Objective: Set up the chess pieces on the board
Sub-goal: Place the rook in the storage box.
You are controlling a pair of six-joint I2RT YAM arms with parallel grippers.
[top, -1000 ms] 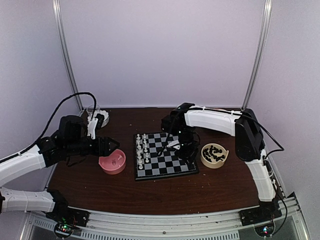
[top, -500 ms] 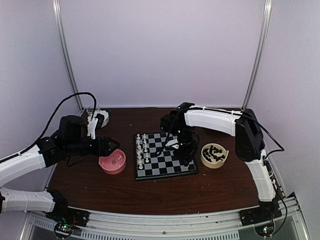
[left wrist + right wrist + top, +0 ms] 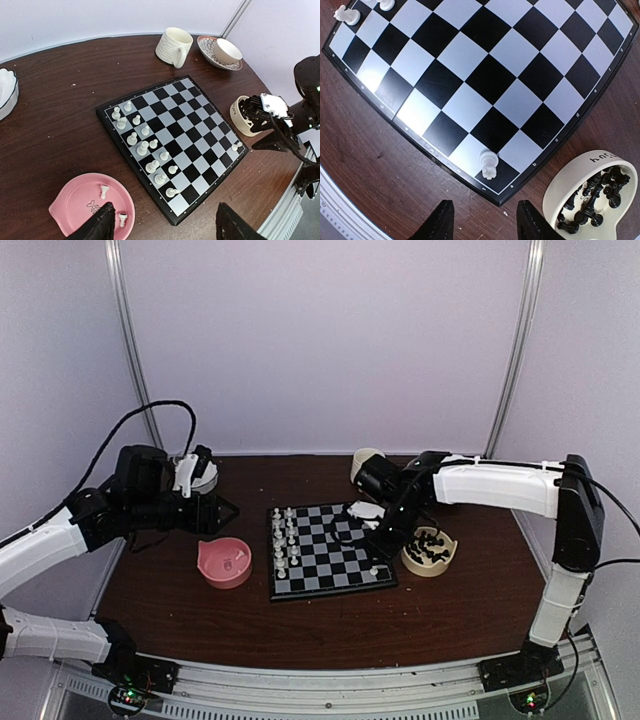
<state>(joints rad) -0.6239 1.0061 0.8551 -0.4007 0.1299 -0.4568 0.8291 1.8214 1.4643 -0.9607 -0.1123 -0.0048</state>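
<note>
My right end effector [image 3: 485, 207] hangs open and empty over the board [image 3: 485, 75] on the surface. One white piece [image 3: 489, 164] sits by its corner. My left end effector [image 3: 165, 217] is open too, above the pink bowl [image 3: 75, 197].

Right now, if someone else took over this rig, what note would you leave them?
Left gripper: open, empty, near the pink bowl.
Right gripper: open, empty, above the board corner beside the cream bowl.
Done: white pieces nearly fill two rows along one side of the board. A lone white piece sits on the corner square nearest the cream bowl.
Left: two spare white pieces remain in the pink bowl. The black pieces are all in the cream bowl, none on the board.
</note>
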